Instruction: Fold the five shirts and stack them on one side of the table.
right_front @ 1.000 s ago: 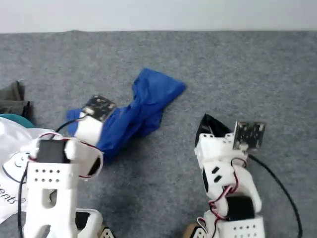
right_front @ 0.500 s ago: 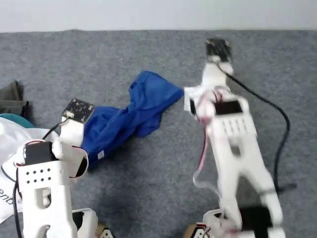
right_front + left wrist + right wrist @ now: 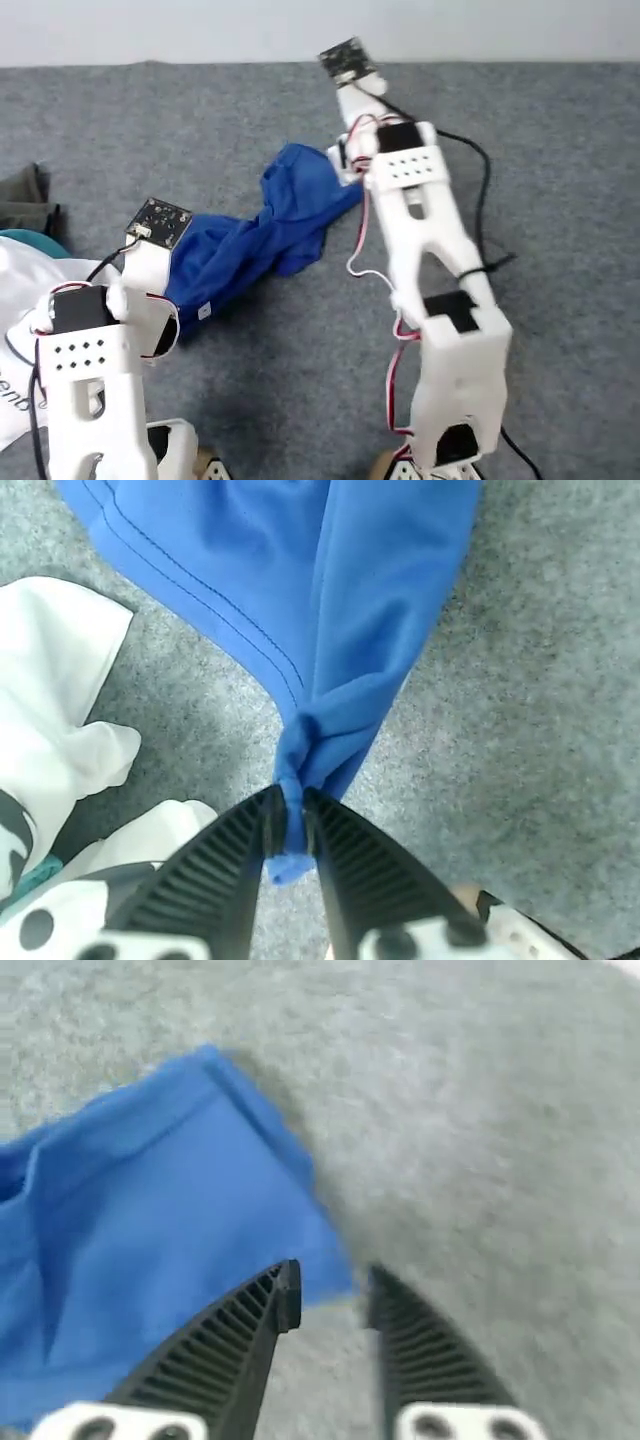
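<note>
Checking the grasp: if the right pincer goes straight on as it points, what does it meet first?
Probably the corner of the crumpled blue fabric shirt, with the grey carpeted tabletop right beside it; depth is unclear.

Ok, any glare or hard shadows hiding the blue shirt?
High view: even light, no glare on the blue shirt. Left wrist view: folds softly shaded, the pinch in the left gripper plain. Right wrist view: shirt corner evenly lit by the right gripper.
</note>
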You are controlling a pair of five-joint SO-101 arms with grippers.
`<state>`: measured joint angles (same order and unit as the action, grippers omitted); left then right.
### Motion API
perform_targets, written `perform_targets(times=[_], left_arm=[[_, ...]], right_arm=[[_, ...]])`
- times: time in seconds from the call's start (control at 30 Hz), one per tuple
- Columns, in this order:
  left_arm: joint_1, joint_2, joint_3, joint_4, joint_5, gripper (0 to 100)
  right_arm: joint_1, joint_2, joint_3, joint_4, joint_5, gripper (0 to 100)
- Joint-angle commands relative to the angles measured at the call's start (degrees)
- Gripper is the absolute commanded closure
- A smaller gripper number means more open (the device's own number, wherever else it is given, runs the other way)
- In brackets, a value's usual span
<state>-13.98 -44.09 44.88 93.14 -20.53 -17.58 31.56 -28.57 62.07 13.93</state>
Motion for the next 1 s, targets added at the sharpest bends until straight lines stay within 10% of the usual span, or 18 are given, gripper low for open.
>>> perform_targets(times=[0.0, 0.43, 0.5, 0.97], left_arm=[[-0.09, -1.32, -0.04, -0.88, -0.18, 100], [-0.09, -1.32, -0.13, -0.88, -0.18, 100], [-0.09, -1.32, -0.13, -0.88, -0.18, 100], [-0.09, -1.32, -5.85, -0.44, -0.18, 100]], right_arm=[[-2.59, 3.74, -7.03, 0.13, 0.97, 74.3], [-5.49, 20.26, -17.58, 2.33, 1.14, 86.6], [-5.14, 20.44, -19.34, 6.02, 1.14, 99.0], [-1.10, 20.09, -37.54, 41.01, 7.12, 99.0]])
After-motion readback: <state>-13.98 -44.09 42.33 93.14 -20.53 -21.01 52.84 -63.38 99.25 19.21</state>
